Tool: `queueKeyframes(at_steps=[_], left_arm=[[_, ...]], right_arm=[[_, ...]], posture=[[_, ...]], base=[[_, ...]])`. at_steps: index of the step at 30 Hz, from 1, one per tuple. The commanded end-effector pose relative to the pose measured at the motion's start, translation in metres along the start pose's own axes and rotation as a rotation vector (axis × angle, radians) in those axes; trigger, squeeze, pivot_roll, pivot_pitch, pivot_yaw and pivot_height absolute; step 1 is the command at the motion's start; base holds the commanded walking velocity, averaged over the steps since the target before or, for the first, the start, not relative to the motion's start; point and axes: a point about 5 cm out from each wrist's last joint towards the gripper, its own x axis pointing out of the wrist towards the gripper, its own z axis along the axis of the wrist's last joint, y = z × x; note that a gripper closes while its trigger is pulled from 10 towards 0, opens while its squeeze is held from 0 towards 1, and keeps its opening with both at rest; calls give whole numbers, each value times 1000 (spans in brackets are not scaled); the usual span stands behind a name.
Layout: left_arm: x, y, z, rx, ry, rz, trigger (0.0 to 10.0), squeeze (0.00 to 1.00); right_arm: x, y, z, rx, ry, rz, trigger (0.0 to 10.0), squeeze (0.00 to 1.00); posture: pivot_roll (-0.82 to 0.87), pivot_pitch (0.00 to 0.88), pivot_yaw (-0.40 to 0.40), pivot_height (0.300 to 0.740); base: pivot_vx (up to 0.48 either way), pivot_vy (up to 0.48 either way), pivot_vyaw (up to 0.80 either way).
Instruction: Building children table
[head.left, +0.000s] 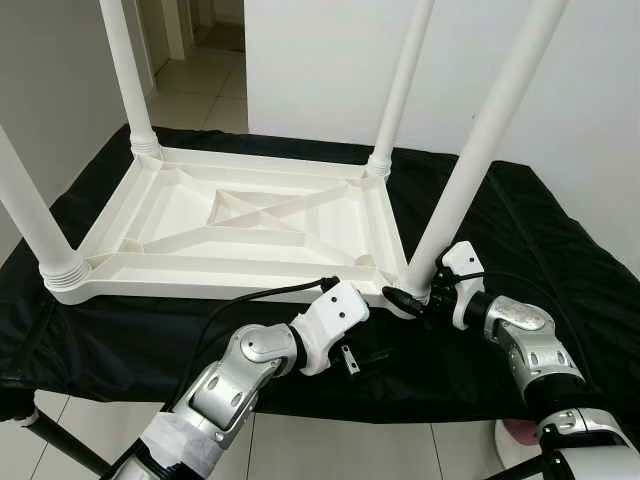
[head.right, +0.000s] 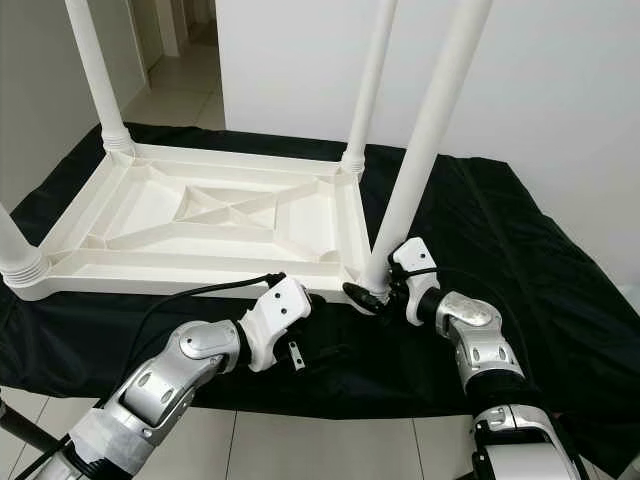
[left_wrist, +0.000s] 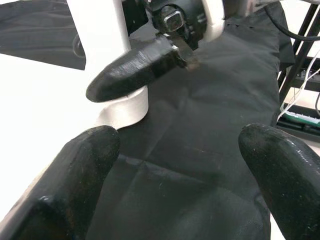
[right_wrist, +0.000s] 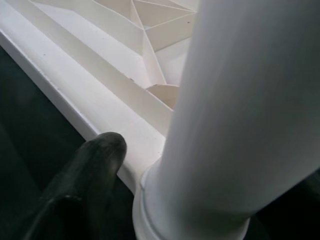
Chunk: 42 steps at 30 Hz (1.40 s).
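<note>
A white plastic children's table (head.left: 250, 215) lies upside down on a black cloth, its legs pointing up. My right gripper (head.left: 420, 295) is at the base of the near-right leg (head.left: 470, 170). One black finger (right_wrist: 100, 155) stands clear of the leg's collar; the other finger is hidden behind the leg. My left gripper (left_wrist: 180, 150) hovers low over the cloth just in front of the table's near edge, left of that leg. It is open with nothing between its fingers (left_wrist: 90, 150).
The black cloth (head.left: 520, 220) covers a work table whose near edge runs under my arms. The other legs (head.left: 125, 70) rise at the remaining corners. A white wall stands behind, with a tiled doorway at the far left. A black stand leg (head.left: 60, 445) slants at the lower left.
</note>
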Motion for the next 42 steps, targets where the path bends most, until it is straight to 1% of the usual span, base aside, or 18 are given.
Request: queueKeyframes(at_steps=[1, 13, 14, 23, 25, 26, 27, 28, 29, 31, 32, 33, 35, 36, 37, 39, 41, 42], left_arm=[[1, 0, 2, 11, 2, -17, 10000, 0], [1, -1, 1, 7, 3, -19, 10000, 0], [2, -1, 1, 7, 2, -21, 10000, 0], [2, -1, 1, 4, 2, -20, 10000, 0], [2, -2, 1, 0, 2, -18, 10000, 0], [2, -2, 1, 0, 2, -18, 10000, 0], [2, -2, 0, -2, 2, -18, 10000, 0], [2, -2, 0, -2, 2, -18, 10000, 0], [2, -2, 0, -2, 2, -18, 10000, 0], [2, -3, 0, -2, 3, -19, 10000, 0], [2, -3, 0, -3, 3, -19, 10000, 0], [2, -3, 0, -3, 3, -19, 10000, 0], [2, -3, 0, -5, 3, -22, 10000, 0], [2, -3, 0, -5, 3, -22, 10000, 0], [2, -3, 0, -6, 2, -23, 10000, 0], [2, -3, 0, -6, 2, -23, 10000, 0], [3, -3, 0, -6, 2, -25, 10000, 0], [3, -3, 0, -6, 2, -25, 10000, 0]], right_arm=[[-1, -1, -3, -23, 21, 27, 0, 0], [-9, -3, -13, 10, 35, 23, 0, 0], [-11, -3, -15, 39, 28, 16, 10000, 0], [-10, -2, -14, 90, -6, -38, 10000, 0], [-6, -1, -17, 126, 8, -149, 10000, 0], [-6, -1, -17, 126, 8, -149, 10000, 0], [-4, 1, -17, 145, 9, -204, 10000, 0], [-4, 1, -17, 145, 9, -204, 10000, 0], [-1, 5, -16, 164, 3, -264, 10000, 0], [0, 9, -14, 180, -7, -315, 10000, 0], [3, 15, -12, 204, -21, -344, 10000, 0], [3, 15, -12, 204, -21, -344, 10000, 0], [7, 28, -9, 253, -42, -412, 10000, 0], [7, 28, -9, 253, -42, -412, 10000, 0], [8, 34, -9, 292, -48, -478, 10000, 0], [8, 34, -9, 292, -48, -478, 10000, 0], [8, 44, -8, 348, -58, -620, 10000, 0], [8, 44, -8, 348, -58, -620, 10000, 0]], posture=[[73, 2, -58, 740], [61, 10, -55, 740], [60, 14, -57, 740], [59, 18, -61, 740], [58, 23, -65, 740], [58, 23, -65, 740], [56, 25, -66, 740], [56, 25, -66, 740], [55, 27, -67, 740], [55, 27, -67, 740], [50, 30, -66, 740], [50, 30, -66, 740], [48, 31, -65, 740], [48, 31, -65, 740], [46, 31, -66, 740], [46, 31, -66, 740], [43, 31, -66, 740], [43, 31, -66, 740]], base=[[0, 0, 0], [0, 0, 0], [0, 0, 0], [0, 0, 0], [0, 0, 0], [0, 0, 0], [0, 0, 0], [0, 0, 0], [0, 0, 0], [0, 0, 0], [0, 0, 0], [0, 0, 0], [0, 0, 0], [0, 0, 0], [0, 0, 0], [0, 0, 0], [0, 0, 0], [0, 0, 0]])
